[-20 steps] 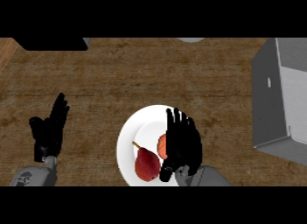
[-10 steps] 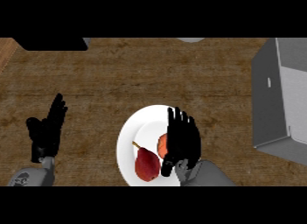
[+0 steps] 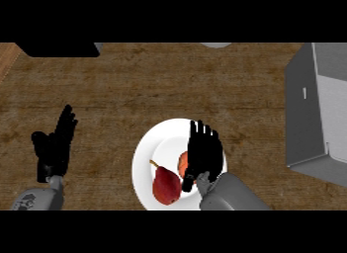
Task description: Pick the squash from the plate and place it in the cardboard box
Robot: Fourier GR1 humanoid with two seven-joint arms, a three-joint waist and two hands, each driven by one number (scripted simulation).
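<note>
At the bench's (image 3: 168, 84) near edge the white plate (image 3: 150, 148) carries a red pear and the round, orange squash; the right hand (image 3: 203, 153) lies over the squash's right side, fingers straight and pressed together, pointing toward the far edge; the left hand (image 3: 56, 146) rests near the left edge, fingers straight; the grey cardboard box (image 3: 329, 99) stands at the right edge, apart from the plate.

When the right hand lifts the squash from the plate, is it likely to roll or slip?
The squash has a rounded body, so it would probably roll on the plate if nudged. It curves away at the sides, so the right hand may slip there. It looks solid, likely stiff.
</note>
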